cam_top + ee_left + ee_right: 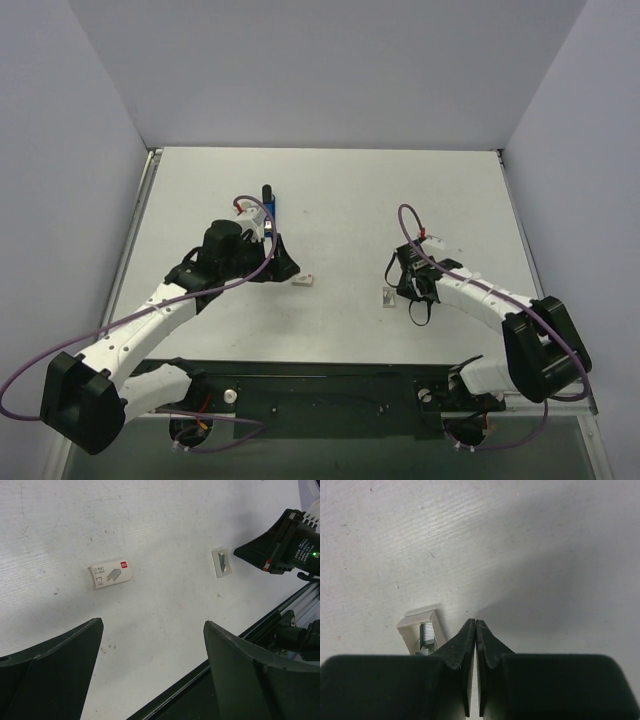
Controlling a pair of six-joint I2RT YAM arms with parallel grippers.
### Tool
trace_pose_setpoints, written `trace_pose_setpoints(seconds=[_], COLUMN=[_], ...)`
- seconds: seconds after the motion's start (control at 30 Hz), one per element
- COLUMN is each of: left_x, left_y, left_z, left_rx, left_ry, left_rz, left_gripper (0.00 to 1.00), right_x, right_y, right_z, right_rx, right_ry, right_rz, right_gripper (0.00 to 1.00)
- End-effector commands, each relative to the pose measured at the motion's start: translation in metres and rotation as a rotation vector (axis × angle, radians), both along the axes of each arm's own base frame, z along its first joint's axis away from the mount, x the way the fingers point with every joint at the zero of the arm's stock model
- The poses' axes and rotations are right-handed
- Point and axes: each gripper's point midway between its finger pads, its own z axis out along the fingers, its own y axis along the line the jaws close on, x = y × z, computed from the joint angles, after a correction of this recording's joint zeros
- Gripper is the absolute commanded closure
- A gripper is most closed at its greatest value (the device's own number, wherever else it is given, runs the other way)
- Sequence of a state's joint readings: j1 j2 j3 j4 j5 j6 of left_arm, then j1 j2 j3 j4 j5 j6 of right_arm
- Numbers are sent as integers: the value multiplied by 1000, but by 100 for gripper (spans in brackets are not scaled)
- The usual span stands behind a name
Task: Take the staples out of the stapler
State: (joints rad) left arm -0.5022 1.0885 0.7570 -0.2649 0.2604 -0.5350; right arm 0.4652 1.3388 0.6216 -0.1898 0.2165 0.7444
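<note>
The slim blue stapler (269, 212) lies at the table's middle left, its dark end pointing away. It lies just behind my left gripper (283, 263) and is out of both wrist views. My left gripper (152, 622) stands wide open over bare table with nothing between its fingers. A short silvery strip of staples (426, 632) lies in a small pale open tray (409, 628). That tray (388, 297) lies right of centre. My right gripper (475, 622) is shut with nothing visibly held, its tips just right of the tray, and its tips (241, 550) also show in the left wrist view.
A small white labelled staple box (110, 574) lies between the arms, left of the tray (221, 562). The same box (305, 281) sits close to my left gripper. The table's dark front rail (260, 625) runs near the left fingers. Grey walls enclose the table.
</note>
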Motion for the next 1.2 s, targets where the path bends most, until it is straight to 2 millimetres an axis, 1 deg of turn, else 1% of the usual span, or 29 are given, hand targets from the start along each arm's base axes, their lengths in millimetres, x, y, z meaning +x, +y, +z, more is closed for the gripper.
trace_pose_setpoints(seconds=[0.0, 0.13, 0.27, 0.37, 0.53, 0.6, 0.73, 0.83, 0.97, 1.17], left_x=[4, 3, 3, 2, 2, 1, 1, 1, 0, 0], left_y=[-6, -6, -6, -6, -6, -6, -6, -7, -7, -7], left_z=[10, 10, 11, 9, 9, 9, 10, 9, 8, 9], left_rx=[-41, -43, -45, -43, -46, -49, -51, -51, -51, -54], left_ry=[-40, -43, -47, -43, -44, -43, -45, -43, -42, -45], left_rz=[-17, -18, -18, -18, -17, -18, -18, -19, -20, -21], left_gripper=[7, 7, 7, 7, 7, 7, 7, 7, 7, 7], right_x=[5, 13, 21, 22, 24, 25, 30, 36, 43, 48], right_y=[10, 18, 32, 41, 59, 62, 59, 59, 55, 44], right_z=[-7, -10, -11, -14, -7, -6, 2, 14, 24, 30], right_rx=[29, 43, 55, 60, 85, 78, 55, 50, 26, -1], right_ry=[12, 4, -3, 10, -3, -6, -37, -72, -99, -113], right_rz=[2, 12, 47, 73, 123, 134, 127, 131, 133, 108], right_gripper=[100, 100, 100, 100, 100, 100, 100, 100, 100, 100])
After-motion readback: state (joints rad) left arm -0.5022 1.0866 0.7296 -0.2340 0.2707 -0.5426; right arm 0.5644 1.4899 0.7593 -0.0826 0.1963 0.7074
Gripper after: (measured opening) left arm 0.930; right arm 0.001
